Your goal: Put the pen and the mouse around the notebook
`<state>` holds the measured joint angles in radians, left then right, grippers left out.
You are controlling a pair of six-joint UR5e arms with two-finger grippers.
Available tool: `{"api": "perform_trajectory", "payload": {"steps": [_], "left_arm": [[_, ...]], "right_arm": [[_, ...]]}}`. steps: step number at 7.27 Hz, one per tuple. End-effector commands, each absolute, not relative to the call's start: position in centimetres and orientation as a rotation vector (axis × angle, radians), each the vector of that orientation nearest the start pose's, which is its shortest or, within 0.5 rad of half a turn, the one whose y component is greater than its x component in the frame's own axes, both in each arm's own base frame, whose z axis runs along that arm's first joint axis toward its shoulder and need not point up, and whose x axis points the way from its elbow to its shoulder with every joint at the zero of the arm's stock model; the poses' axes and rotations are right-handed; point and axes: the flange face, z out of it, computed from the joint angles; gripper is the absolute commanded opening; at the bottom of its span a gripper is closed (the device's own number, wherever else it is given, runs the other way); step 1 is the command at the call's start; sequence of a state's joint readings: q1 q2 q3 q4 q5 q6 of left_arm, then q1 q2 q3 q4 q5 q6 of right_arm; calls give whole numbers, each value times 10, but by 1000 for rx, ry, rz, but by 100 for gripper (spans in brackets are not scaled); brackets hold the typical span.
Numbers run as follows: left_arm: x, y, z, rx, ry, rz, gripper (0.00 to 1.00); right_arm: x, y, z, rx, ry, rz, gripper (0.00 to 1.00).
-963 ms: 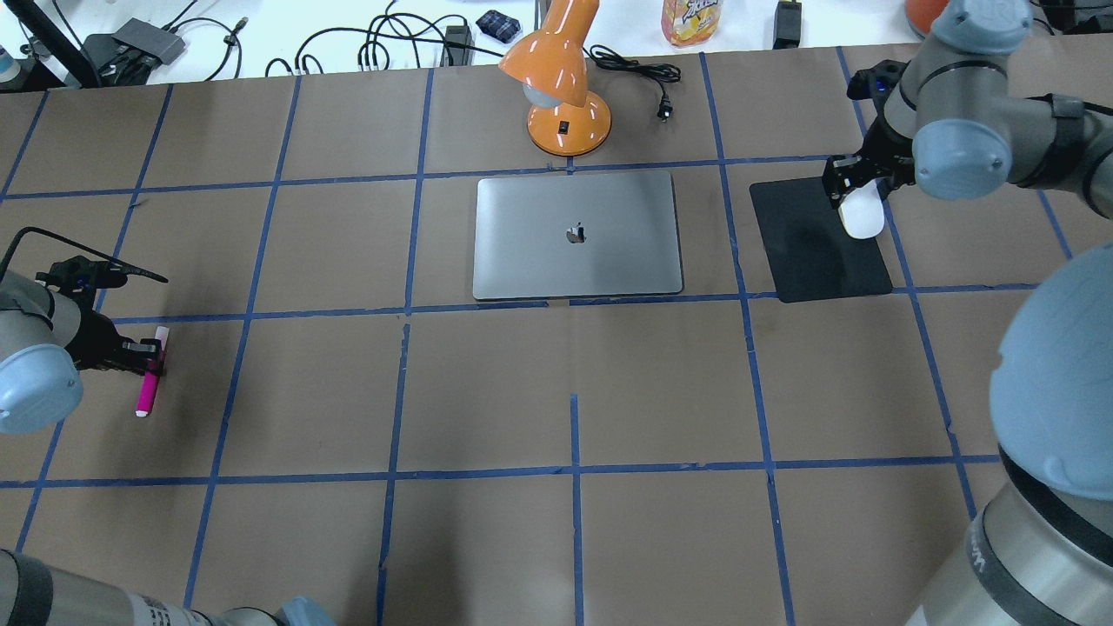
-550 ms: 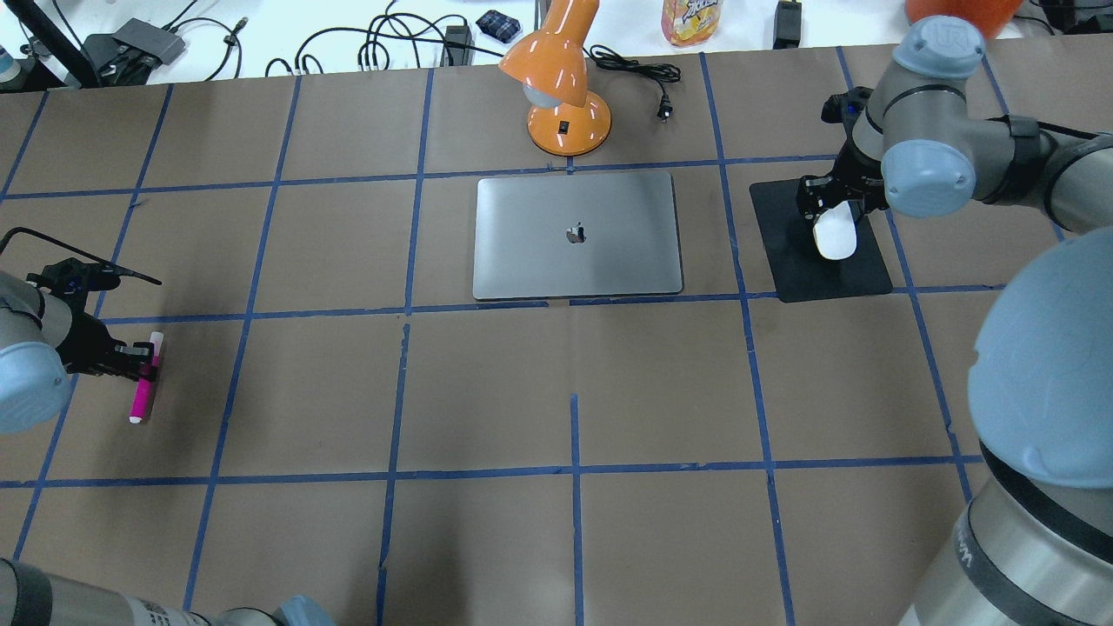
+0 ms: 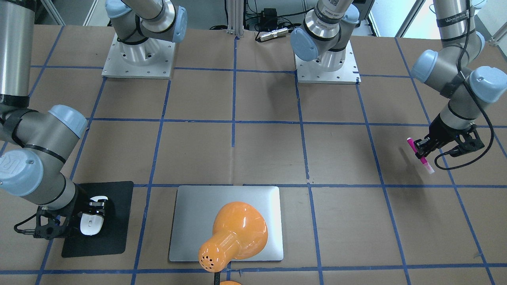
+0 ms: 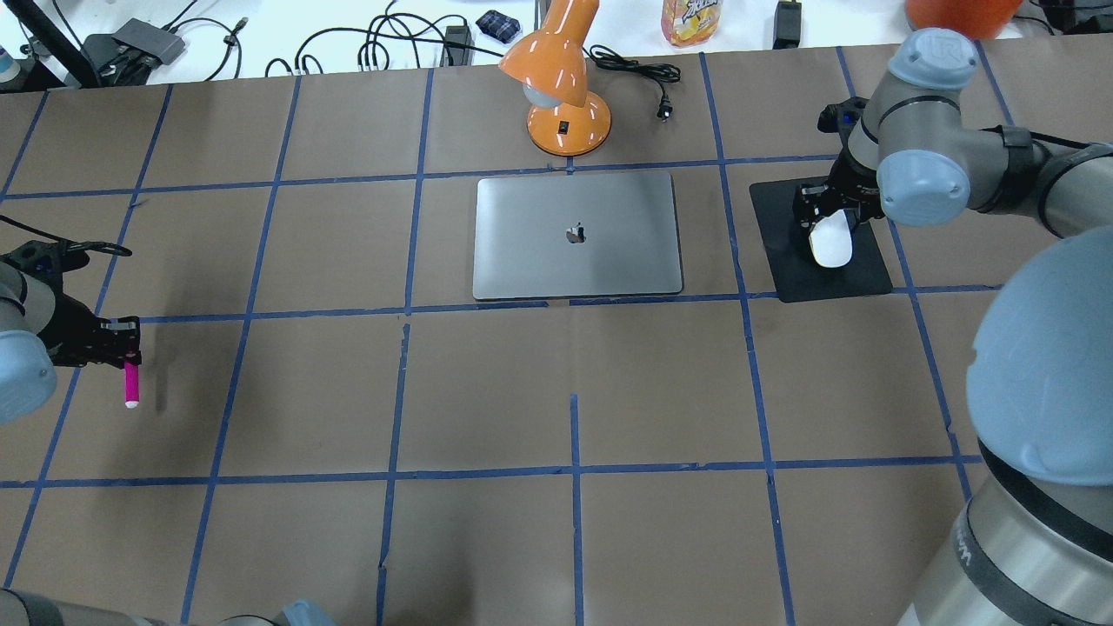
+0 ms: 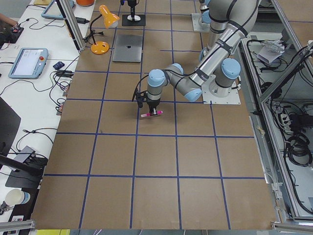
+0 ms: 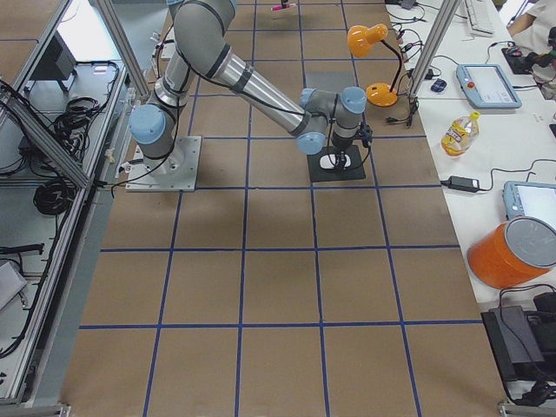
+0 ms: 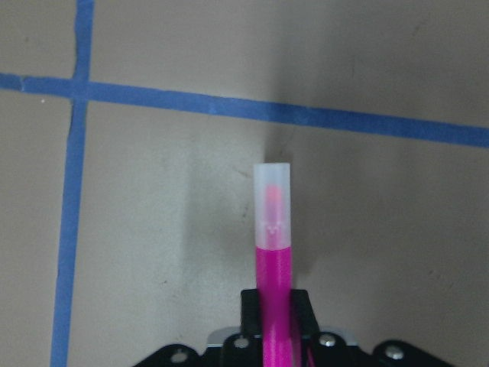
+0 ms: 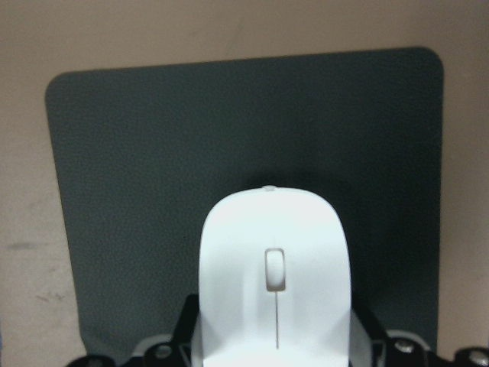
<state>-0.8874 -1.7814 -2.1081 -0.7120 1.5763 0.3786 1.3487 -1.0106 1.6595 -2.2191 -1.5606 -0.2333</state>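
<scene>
Transport step: left pincer (image 4: 129,346) clenched on pen (image 4: 131,387), clear of bench (image 4: 661,391), well apart from notebook (image 4: 576,261); right pincer (image 4: 830,224) grasping mouse (image 4: 831,243) over black mat (image 4: 787,274) near notebook. Next move likely: carry pen beside notebook, lower mouse, release both.

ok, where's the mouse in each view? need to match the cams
Front-facing: mouse lower left, over the black mat.
Overhead: upper right, over the mat's middle.
Exterior left: tiny white spot, top centre.
Exterior right: upper centre, over the mat.
Left wrist: not in it.
Right wrist: bottom centre, close up.
Shared landmark: the black mat, beside the closed silver laptop.
</scene>
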Motion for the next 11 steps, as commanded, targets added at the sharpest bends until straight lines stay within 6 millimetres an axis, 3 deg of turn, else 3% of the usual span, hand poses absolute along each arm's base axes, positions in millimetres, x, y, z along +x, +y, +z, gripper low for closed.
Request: {"api": "perform_trajectory", "payload": {"steps": [1,2,3,5,8,9,11], "left_arm": [[150,-479,235,-726,2998,-191,0],[113,-486,237,-792,2996,-199,0],[78,-492,235,-884,2995,-203,0],[-2,-499,236,-1075,2967,-209,0],[-127,-484,236,-1312,2907,-213,0],[-158,-477,230,-1424,2871,-187,0],[-217,-458,229,-1556,2841,-190,0]], "right_arm": [[-10,-651,186,-19,3136,8,98],[-11,-652,194,-19,3145,-1,99],[-12,-652,216,-19,3148,-15,99],[-7,-628,293,-19,3144,13,98],[-5,-592,416,-11,3167,153,98],[-5,-587,441,2,3160,198,98],[13,-551,490,23,3148,190,98]]}}
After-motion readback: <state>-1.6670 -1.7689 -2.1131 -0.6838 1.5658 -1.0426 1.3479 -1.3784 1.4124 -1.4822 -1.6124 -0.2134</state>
